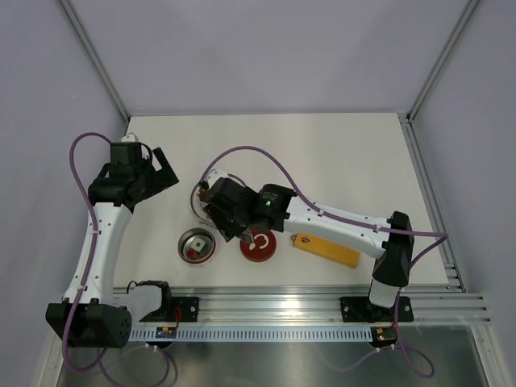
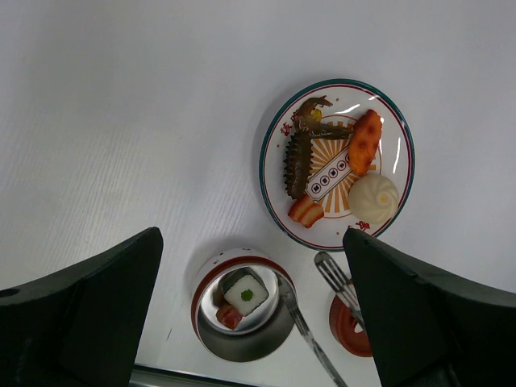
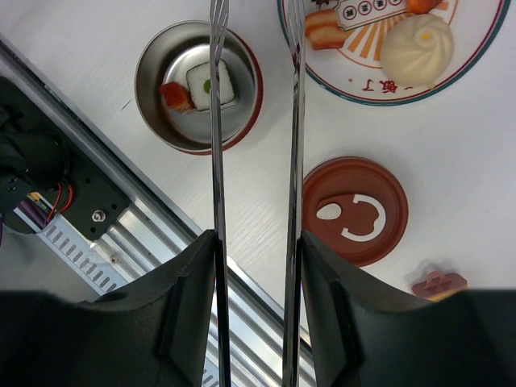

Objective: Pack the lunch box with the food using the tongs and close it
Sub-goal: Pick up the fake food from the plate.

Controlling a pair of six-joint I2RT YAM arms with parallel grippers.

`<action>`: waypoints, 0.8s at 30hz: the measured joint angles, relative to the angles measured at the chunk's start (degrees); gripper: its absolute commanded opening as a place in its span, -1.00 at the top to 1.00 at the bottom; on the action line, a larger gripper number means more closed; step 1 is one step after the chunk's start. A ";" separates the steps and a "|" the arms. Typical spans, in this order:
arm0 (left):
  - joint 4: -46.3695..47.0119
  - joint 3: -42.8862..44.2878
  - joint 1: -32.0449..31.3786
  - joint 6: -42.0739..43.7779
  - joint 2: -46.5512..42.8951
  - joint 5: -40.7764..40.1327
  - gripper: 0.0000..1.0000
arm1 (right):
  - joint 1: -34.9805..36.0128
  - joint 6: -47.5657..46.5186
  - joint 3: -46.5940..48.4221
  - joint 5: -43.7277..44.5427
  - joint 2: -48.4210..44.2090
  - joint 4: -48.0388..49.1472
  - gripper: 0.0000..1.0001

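Holding slim silver metal tongs [image 3: 216, 161], right hand [image 3: 256, 246] is clamped across both thin arms, with the joined end hidden behind the fingers. Arms stand apart, nothing between them. Long axis runs straight out ahead of this hand, tips cut off at top of right wrist view. Left wrist view shows the tips: one by the rim of the small round steel-lined red lunch box [image 3: 157, 56], the other between that box and the flat round patterned plate [image 2: 401, 165], near its rim. Height above the white table [image 3: 451, 161] is unclear.

Key relation: unpacked food sits on the plate, ahead and slightly right of the tong tips. Striped orange-brown bacon-like piece [image 3: 326, 34] is closest to the right-side arm, cream-white round bun [image 3: 417, 48] further right. Dark brown ridged piece [image 2: 297, 161], small shrimp [image 2: 313, 109] and orange oval piece [image 2: 364, 141] lie beyond. Likely next: shift tips right over the plate and straddle one piece.

Lunch box is ahead-left of right hand, open, already holding a white cube [image 3: 210, 85] with a green dot and a red chunk [image 3: 174, 95]. Dark-red round lid [image 3: 355, 211] with white curl lies flat just right of the tong arms, close to the hand, apart from the box.

Left hand [image 2: 250, 240] has fingers wide apart and is empty, with box and plate ahead of it, well apart. Right hand is nearer to everything.
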 measured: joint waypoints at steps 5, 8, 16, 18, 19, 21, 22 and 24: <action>0.00 0.00 0.00 0.00 0.00 0.00 -0.98 | -2.51 0.42 -1.60 0.50 -0.74 0.72 -0.03; 0.02 0.00 0.00 0.00 0.00 0.00 -0.98 | -4.24 0.66 -2.97 0.15 -0.72 0.72 -0.06; 0.02 0.00 0.00 0.00 0.00 0.00 -0.98 | -5.97 0.35 -3.41 -1.44 1.22 0.85 -0.08; 0.02 0.00 0.00 0.00 0.00 0.00 -0.98 | -6.14 0.13 -3.43 -1.81 2.27 0.87 -0.07; 0.02 0.00 0.00 0.00 0.00 0.00 -0.98 | -6.29 0.00 -3.43 -1.99 2.67 0.87 -0.07; 0.02 0.00 0.00 0.02 0.00 -0.04 -0.98 | -6.82 -0.28 -3.43 -2.67 3.65 0.87 -0.07; 0.02 0.00 0.00 0.02 0.00 -0.07 -0.98 | -7.10 -0.44 -3.43 -2.97 4.04 0.85 -0.07; 0.02 0.00 0.00 0.02 0.00 -0.09 -0.98 | -7.56 -0.66 -3.43 -3.23 4.66 0.90 -0.07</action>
